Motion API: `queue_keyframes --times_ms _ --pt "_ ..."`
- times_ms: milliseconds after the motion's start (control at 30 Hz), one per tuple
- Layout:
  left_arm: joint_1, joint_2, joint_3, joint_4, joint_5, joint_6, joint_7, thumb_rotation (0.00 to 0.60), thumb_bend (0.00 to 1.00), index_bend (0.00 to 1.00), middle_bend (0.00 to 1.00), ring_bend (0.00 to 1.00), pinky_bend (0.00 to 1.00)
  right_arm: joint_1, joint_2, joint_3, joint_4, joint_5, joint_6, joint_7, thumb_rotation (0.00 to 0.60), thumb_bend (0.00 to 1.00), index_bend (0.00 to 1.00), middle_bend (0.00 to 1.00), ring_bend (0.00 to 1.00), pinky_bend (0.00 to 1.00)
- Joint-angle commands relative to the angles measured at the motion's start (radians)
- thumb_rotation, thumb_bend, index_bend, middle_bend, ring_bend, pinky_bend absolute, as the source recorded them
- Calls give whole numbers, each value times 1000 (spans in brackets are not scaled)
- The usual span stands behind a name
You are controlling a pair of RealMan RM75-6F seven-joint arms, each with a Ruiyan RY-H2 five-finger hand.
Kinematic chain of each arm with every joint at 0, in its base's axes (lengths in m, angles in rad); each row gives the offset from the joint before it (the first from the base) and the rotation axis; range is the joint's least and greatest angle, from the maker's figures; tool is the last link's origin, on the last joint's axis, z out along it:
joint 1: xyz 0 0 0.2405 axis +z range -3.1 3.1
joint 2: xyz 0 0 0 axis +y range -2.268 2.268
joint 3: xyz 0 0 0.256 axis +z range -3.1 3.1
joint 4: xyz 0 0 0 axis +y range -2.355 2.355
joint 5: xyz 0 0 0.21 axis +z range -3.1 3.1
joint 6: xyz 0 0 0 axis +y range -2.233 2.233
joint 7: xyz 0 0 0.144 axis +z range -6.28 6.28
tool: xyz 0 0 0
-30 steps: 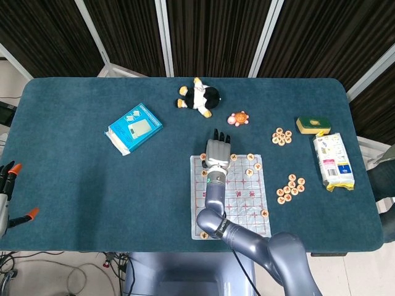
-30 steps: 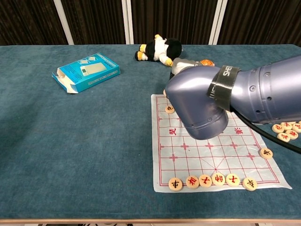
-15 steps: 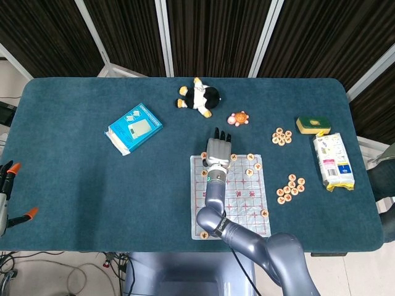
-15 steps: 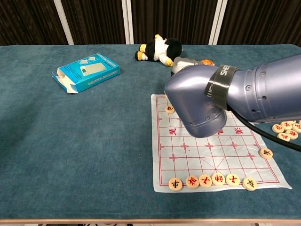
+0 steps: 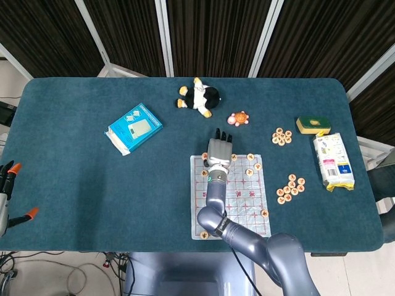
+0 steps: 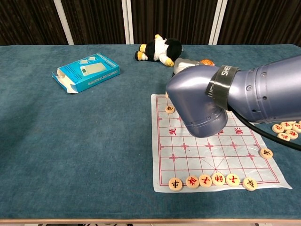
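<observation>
Right hand (image 5: pixel 218 150) lies flat, thumb and index finger holding a round chess disc, over the pale red-lined board (image 5: pixel 242 200) — teal tabletop (image 5: pixel 80 185), dark curtains behind.

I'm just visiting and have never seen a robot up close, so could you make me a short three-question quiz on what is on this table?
1. True or false: the right hand hangs over the far edge of the white paper chess board with red grid lines.
2. Which lies nearest the flat blue cardboard box? A) the black, white and yellow plush toy B) the green and yellow sponge C) the white snack packet
3. Fill in: the row of round wooden chess discs sits along the board's ____ edge in the chest view.

Key: 1 true; 2 A; 3 near.
</observation>
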Motion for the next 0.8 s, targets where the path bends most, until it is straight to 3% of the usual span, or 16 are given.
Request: queue_keyframes --times_ms 33,800 --pt "0 -1 0 0 0 0 1 600 48 0 0 0 21 -1 1 0 1 1 -2 -3 600 345 518 0 0 11" --pt "-1 -3 0 0 -3 -1 9 600 48 0 0 0 21 -14 10 1 -30 4 -1 -18 600 346 449 0 0 11"
